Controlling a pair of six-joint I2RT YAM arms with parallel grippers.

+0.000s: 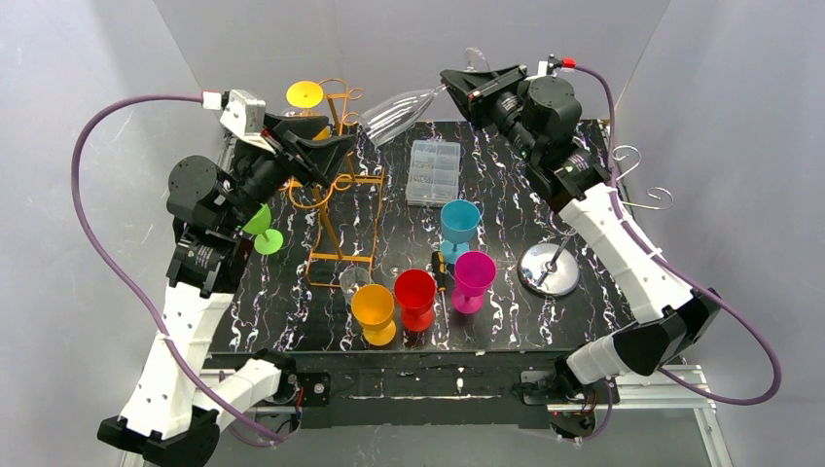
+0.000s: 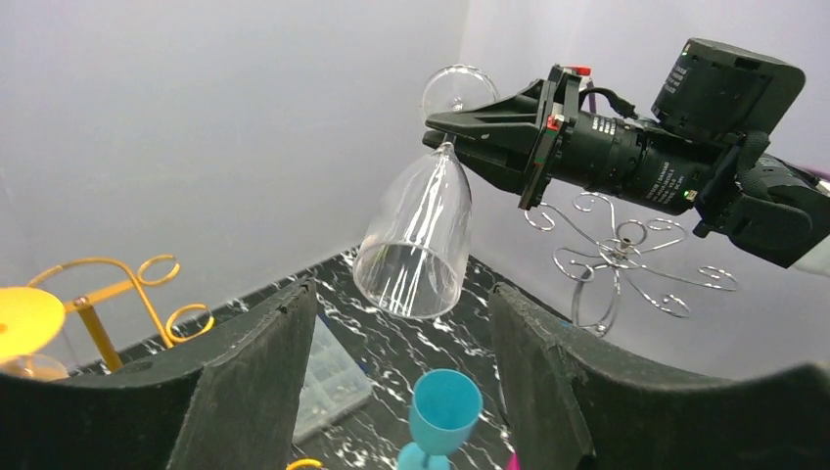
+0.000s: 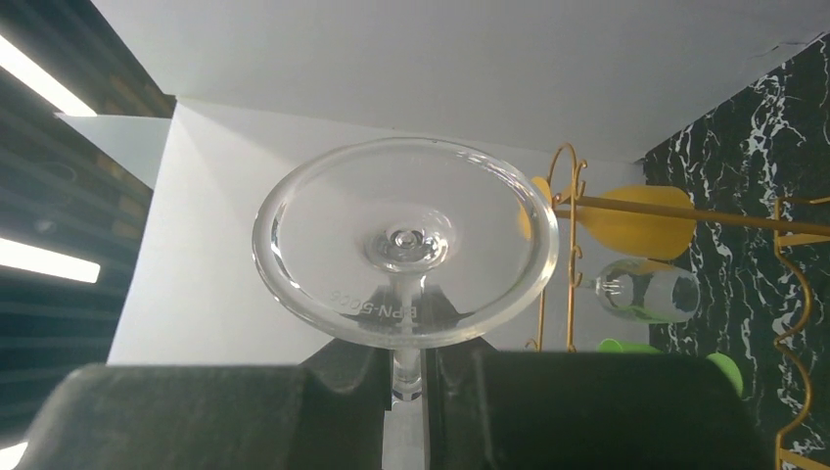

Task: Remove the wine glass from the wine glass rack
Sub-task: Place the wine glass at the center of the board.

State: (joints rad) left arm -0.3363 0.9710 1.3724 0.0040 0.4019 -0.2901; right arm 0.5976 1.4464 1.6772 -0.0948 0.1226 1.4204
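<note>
My right gripper [image 1: 457,86] holds a clear wine glass [image 1: 397,112] in the air over the back of the table. It is shut on the stem just under the round foot [image 3: 406,245], and the jaws [image 3: 409,367] pinch the stem from both sides. The glass tilts with its bowl [image 2: 416,240] pointing down and to the left. The silver wire wine glass rack [image 1: 550,269] stands at the right, its hooks [image 2: 626,245] bare. My left gripper [image 1: 336,146] is open and faces the bowl's rim from just short of it, without touching it.
A gold wire rack [image 1: 336,195] at the left carries a clear glass [image 3: 646,291] and a yellow cup [image 1: 304,94]. On the table stand orange [image 1: 374,309], red [image 1: 415,297], magenta [image 1: 472,279], teal [image 1: 459,226] and green [image 1: 261,229] cups. A clear plastic box [image 1: 434,171] lies near the middle.
</note>
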